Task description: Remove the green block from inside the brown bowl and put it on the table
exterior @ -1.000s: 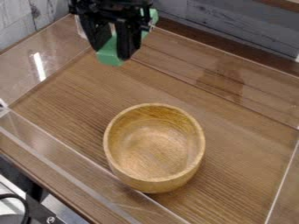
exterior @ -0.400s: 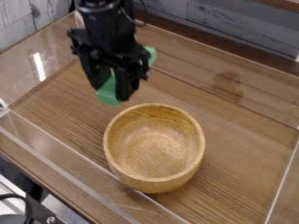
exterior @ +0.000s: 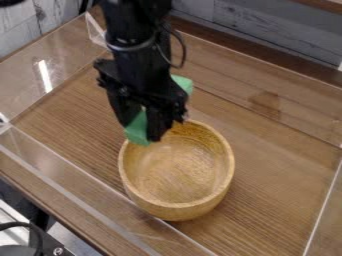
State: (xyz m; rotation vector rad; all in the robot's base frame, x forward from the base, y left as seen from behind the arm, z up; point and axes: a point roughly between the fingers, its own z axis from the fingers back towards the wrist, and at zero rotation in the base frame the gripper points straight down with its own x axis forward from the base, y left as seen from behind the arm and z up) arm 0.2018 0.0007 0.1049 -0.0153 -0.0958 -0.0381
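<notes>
My black gripper [exterior: 146, 126] points down and is shut on the green block [exterior: 136, 129]. The block runs slantwise between the fingers, with one green end low on the left and the other showing at the upper right. Gripper and block hang over the far left rim of the brown bowl [exterior: 198, 203]; I cannot tell whether they touch it. The bowl stands upright on the wood-grain table [exterior: 274, 105], and the part of its inside that shows holds nothing. The arm hides part of the bowl's far rim.
Low clear acrylic walls [exterior: 40, 75] run around the tabletop's edges. A grey plank wall [exterior: 281, 20] stands behind. Black cables [exterior: 16, 238] lie off the table at the bottom left.
The gripper has come down from the back left of the table and moved right, toward the bowl, carrying the green block. It now hangs at the bowl's far rim.
</notes>
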